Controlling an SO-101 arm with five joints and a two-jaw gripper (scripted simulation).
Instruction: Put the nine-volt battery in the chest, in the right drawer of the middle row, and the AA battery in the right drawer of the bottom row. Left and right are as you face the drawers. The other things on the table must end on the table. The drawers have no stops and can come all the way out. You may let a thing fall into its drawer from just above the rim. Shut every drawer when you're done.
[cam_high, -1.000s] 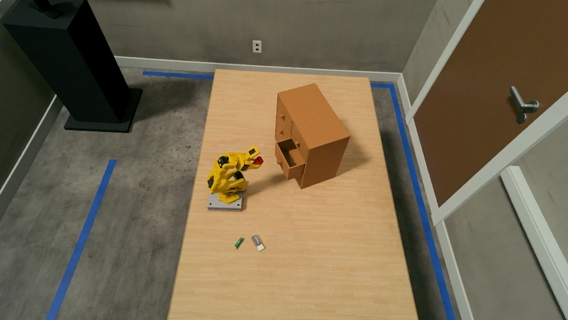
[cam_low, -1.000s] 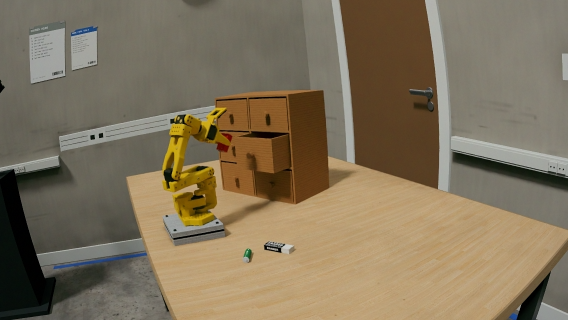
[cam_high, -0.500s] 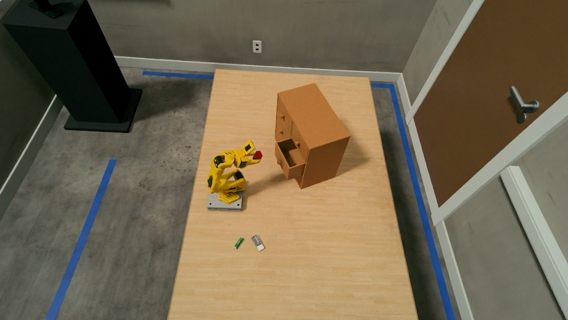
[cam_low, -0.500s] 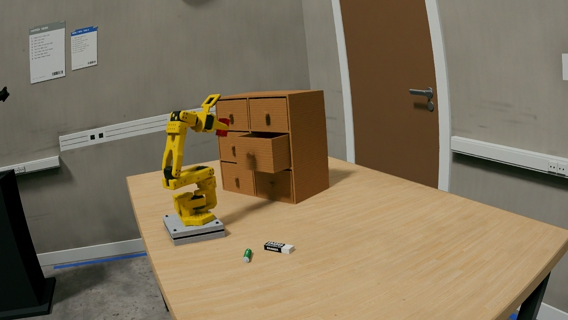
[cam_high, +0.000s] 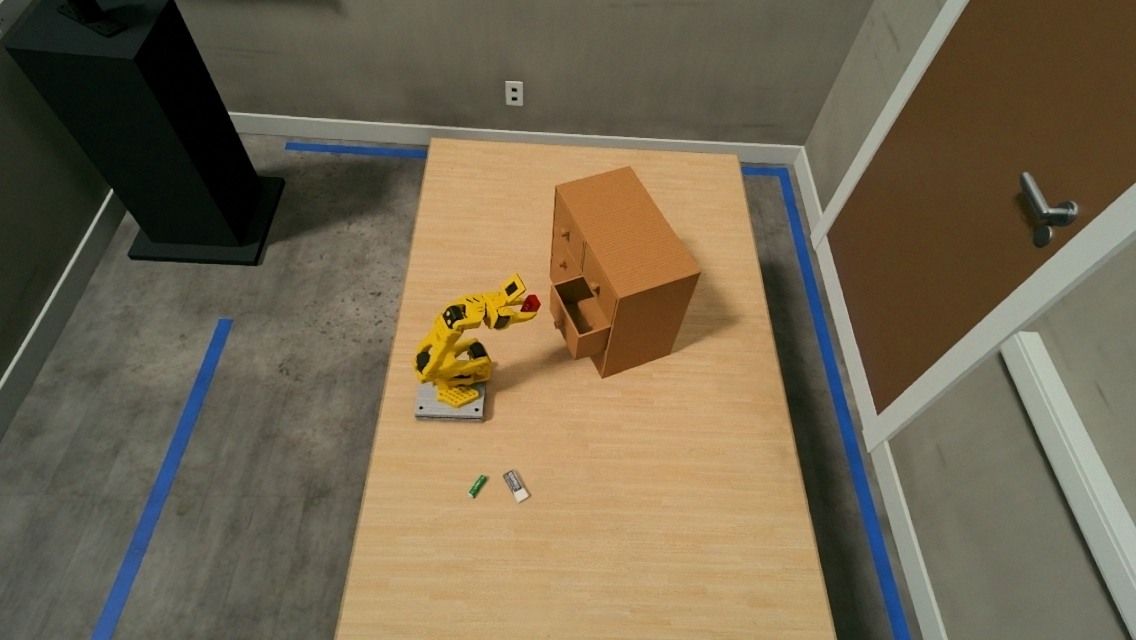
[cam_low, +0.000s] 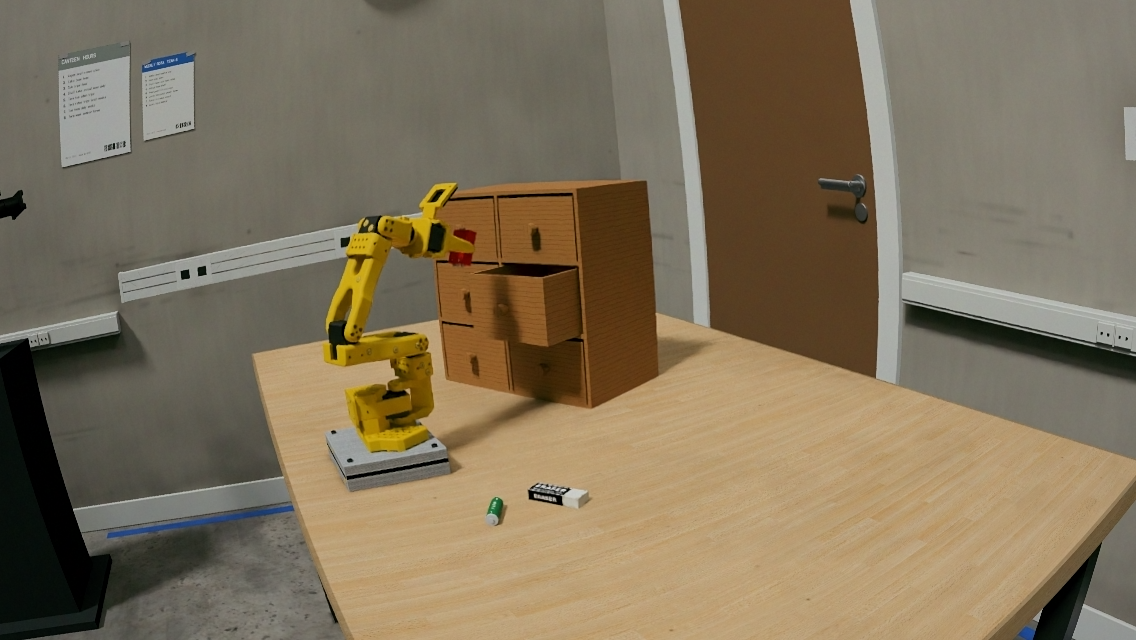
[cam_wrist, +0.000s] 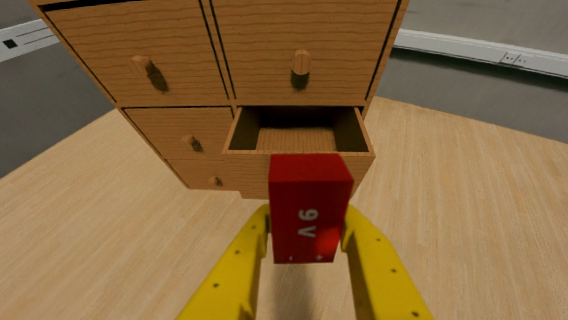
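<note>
My gripper (cam_high: 531, 302) (cam_low: 461, 245) (cam_wrist: 306, 220) is shut on the red nine-volt battery (cam_high: 531, 302) (cam_low: 464, 238) (cam_wrist: 306, 200). It holds the battery in the air, in front of and a little above the open right drawer of the middle row (cam_high: 589, 340) (cam_low: 534, 303) (cam_wrist: 296, 141) of the brown chest (cam_high: 635, 246) (cam_low: 616, 278) (cam_wrist: 260, 45). That drawer is pulled out and shows nothing inside. The other drawers are shut. The green AA battery (cam_high: 476, 485) (cam_low: 494, 510) lies on the table (cam_high: 635, 492) (cam_low: 755, 477) near its front, far from the gripper.
A white and black eraser (cam_high: 515, 485) (cam_low: 558, 495) lies right beside the AA battery. My arm's grey base (cam_high: 449, 407) (cam_low: 389, 461) stands on the table left of the chest.
</note>
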